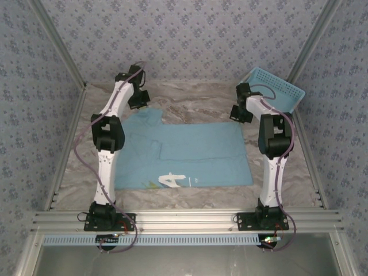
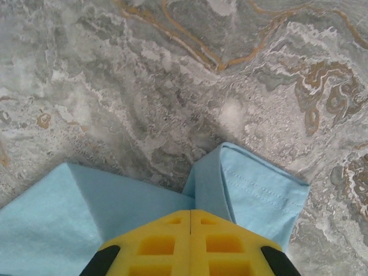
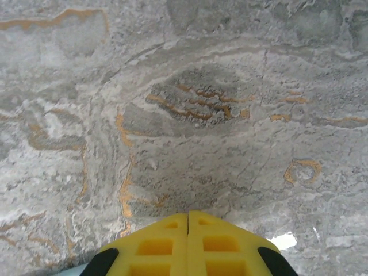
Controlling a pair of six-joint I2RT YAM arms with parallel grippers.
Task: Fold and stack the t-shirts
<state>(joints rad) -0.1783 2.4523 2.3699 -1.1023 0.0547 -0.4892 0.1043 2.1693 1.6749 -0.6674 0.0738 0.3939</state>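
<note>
- Left gripper: the yellow fingers are pressed tight together, and the light blue cloth gathers to a point right at their tips. It reads as a pinch on the t-shirt at its far left sleeve.
- Right gripper: the fingers are pressed together too, no gap between them, and they sit low over bare marbled table. A sliver of blue shows at the bottom left of the right wrist view. I can't tell whether any cloth is caught.
- From above, that right gripper sits just beyond the shirt's far right corner, on the side toward the table's far right corner.
- The shirt lies mostly flat across the middle of the table. Its white lettering peeks out by the near edge, and a crease runs across the body.
- The light blue lattice basket stands upright, turned at an angle, at the far right corner, well apart from the cloth.
- Step in hand, by my read: taking hold of both far corners to start a fold toward the near edge.
- What the next move calls for: a firm hold on the right corner first. If the right fingers have closed beside the hem, they need to open and come in onto the cloth. Then both arms should lift and carry together so the far edge lands square.
</note>
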